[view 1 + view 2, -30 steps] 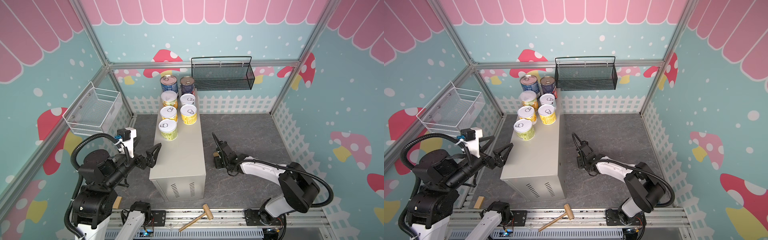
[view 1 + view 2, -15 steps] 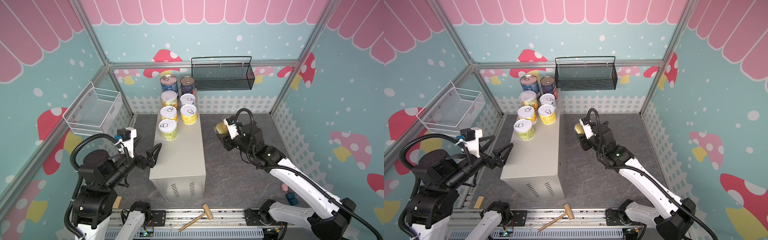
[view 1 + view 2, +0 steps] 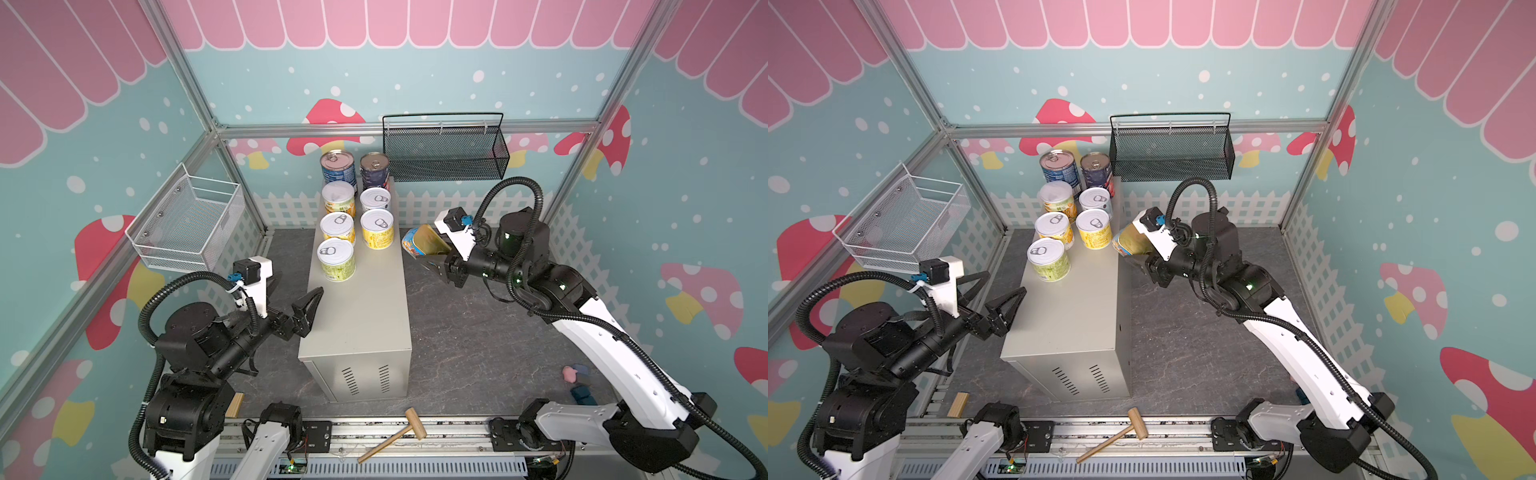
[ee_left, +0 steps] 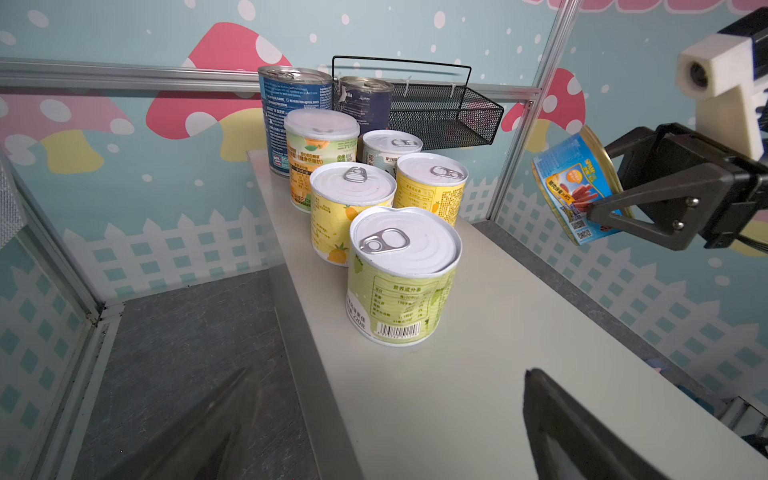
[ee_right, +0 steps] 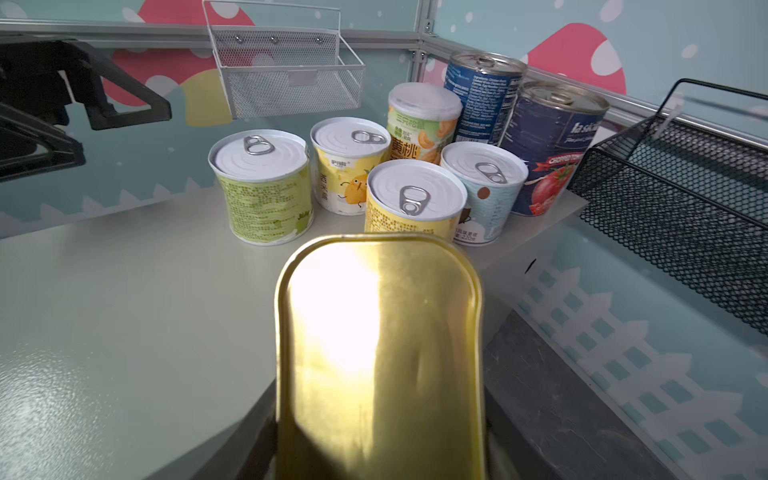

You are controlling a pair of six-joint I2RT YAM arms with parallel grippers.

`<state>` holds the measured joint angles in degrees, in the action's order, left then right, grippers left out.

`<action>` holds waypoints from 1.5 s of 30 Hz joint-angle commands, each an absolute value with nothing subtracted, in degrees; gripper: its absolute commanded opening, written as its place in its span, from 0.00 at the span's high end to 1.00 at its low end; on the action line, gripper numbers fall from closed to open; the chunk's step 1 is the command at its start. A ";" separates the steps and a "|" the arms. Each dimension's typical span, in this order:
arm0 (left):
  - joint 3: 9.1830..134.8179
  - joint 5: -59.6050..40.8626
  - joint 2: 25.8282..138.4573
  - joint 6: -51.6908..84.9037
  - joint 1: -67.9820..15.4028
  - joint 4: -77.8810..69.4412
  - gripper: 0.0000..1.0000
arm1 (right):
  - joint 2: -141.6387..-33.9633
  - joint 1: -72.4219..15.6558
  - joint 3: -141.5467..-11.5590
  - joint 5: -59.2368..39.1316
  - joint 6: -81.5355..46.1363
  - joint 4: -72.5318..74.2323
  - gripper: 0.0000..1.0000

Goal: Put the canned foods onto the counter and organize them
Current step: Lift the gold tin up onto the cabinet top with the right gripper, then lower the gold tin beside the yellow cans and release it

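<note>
1. The flat gold tin (image 5: 380, 353), with a blue label round its side, hangs tilted between the fingers of the right gripper (image 4: 598, 183), clamped firmly, just beside the counter (image 3: 365, 316).
2. The left gripper (image 3: 293, 293) gapes wide and empty, its fingers straddling the counter's edge.

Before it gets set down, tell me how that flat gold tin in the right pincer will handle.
The flat gold tin looks like rigid metal, so it likely won't flex in the right pincer. Its glossy face may be slippery; it is held tilted. Flat-sided, it probably won't roll on the counter.
</note>
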<state>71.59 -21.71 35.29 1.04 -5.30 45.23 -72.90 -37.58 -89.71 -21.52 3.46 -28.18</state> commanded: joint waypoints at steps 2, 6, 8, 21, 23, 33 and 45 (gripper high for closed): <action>71.02 -22.40 34.64 -0.14 -5.51 44.52 0.00 | -74.85 -39.46 -93.61 -26.39 6.86 -28.73 0.58; 70.93 -22.22 34.43 -0.20 -5.47 44.62 0.00 | -77.19 -41.43 -96.16 -25.69 8.33 -30.91 0.58; 70.84 -22.14 34.32 -0.24 -5.51 44.63 0.00 | -78.79 -42.62 -97.68 -24.89 8.95 -32.43 0.58; 69.72 -21.26 33.28 -0.42 -5.47 44.23 0.00 | -84.49 -46.79 -103.71 -21.80 10.74 -35.90 0.50; 69.59 -20.91 32.93 -0.48 -5.46 44.14 0.00 | -85.21 -47.18 -104.50 -21.29 10.95 -36.45 0.49; 68.58 -20.66 32.21 -0.44 -5.46 43.56 0.00 | -87.04 -47.80 -106.59 -19.43 11.44 -38.44 0.44; 67.94 -19.96 31.58 -0.62 -5.46 43.31 0.00 | -87.79 -48.21 -107.23 -19.07 11.60 -38.65 0.36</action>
<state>68.75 -20.58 32.32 0.99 -5.30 43.83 -87.15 -47.70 -105.80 -18.79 10.07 -38.57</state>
